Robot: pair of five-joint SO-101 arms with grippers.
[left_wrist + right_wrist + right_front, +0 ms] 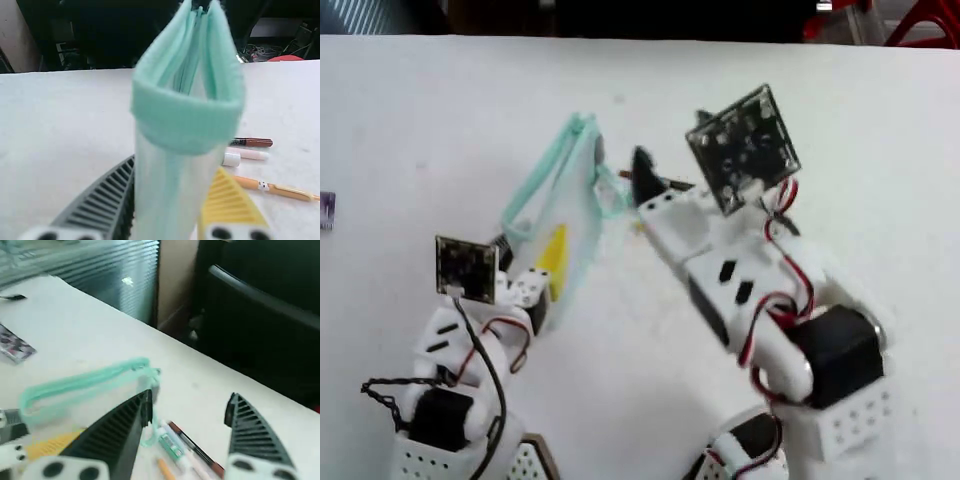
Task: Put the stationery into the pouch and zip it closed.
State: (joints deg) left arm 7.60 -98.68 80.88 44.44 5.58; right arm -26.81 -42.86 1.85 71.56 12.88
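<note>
The left claw (pixel 175 170) is clenched on the pouch (pixel 185 115), its grey finger on one wall and its yellow finger on the other. The pouch stands on edge away from this claw, with its mint rim spread so the mouth is open. It looks light and limp, made of thin clear film with a soft fabric lip. It will probably hold shape only where it is pinched, so the grip is best placed on the side wall near the end, where it does not crush the mouth shut.

The pens (pixel 250 150) lie loose on the desk, off the yellow finger's side and apart from the pouch. They also lie just under the right claw (pixel 190 400), which hangs over them released, fingers wide and holding nothing. From this claw the pouch mouth is close by, on the side of one finger.

The pens look stiff, light and smooth, and they are round enough to roll or slip. Each is best taken across the middle of its barrel, one at a time.
</note>
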